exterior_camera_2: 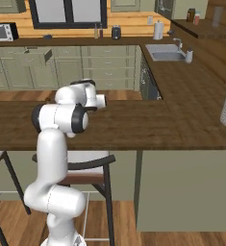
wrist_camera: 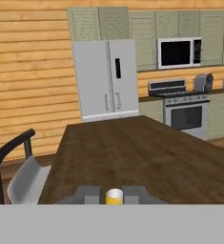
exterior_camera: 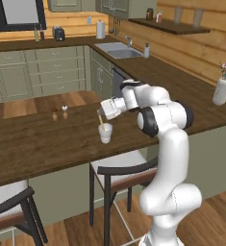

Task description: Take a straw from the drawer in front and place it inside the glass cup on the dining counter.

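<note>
The straw stands tilted, its lower end down inside the glass cup and its upper end at the gripper. In the hand view the straw's end shows as a pale-yellow round between the two dark fingertips, with a gap between it and the left one: the jaws have parted a little and no longer clamp the straw. The cup rests upright on the dining counter, towards the near edge, above a dark-framed chair. Two small shakers stand on the same counter, well apart from the cup, on the far side.

The wrist is turned sideways over the cup, which accounts for the straw's lean; the straw is judged to have been gripped near its top so that its length can go down into the cup without the fingers meeting the rim.

Assessment: placement is nearly complete. The remaining step is to finish releasing the straw and lift clear. Risk: dragging the light cup or flicking the straw out.
</note>
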